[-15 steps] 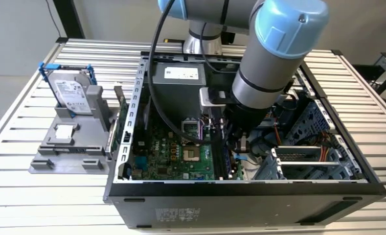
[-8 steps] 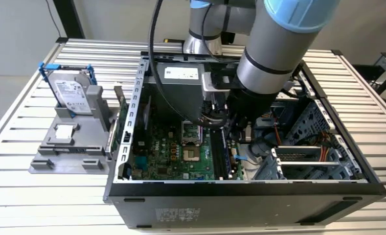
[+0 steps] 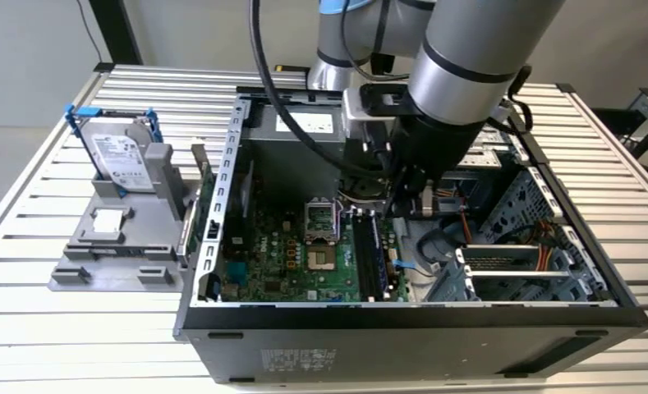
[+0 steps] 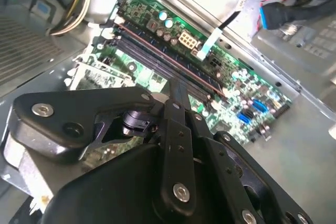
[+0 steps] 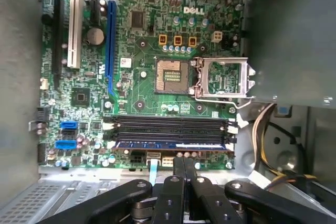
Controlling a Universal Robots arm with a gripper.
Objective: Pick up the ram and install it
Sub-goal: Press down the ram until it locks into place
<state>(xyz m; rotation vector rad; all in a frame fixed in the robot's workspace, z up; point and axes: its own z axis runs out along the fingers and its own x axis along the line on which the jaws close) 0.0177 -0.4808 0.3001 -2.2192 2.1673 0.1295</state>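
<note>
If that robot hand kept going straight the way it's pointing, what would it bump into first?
Probably the ram sitting in the memory slots on the motherboard; the hand points there, though depth is unclear.

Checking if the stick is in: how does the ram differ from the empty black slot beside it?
The ram is blue-green with a pale sticker; the empty slot is plain black. The ram stands in its own slot; the empty slot holds nothing. The ram sits nearer the motherboard edge, the empty slot nearer the processor socket. Both run parallel, at about the same length.
</note>
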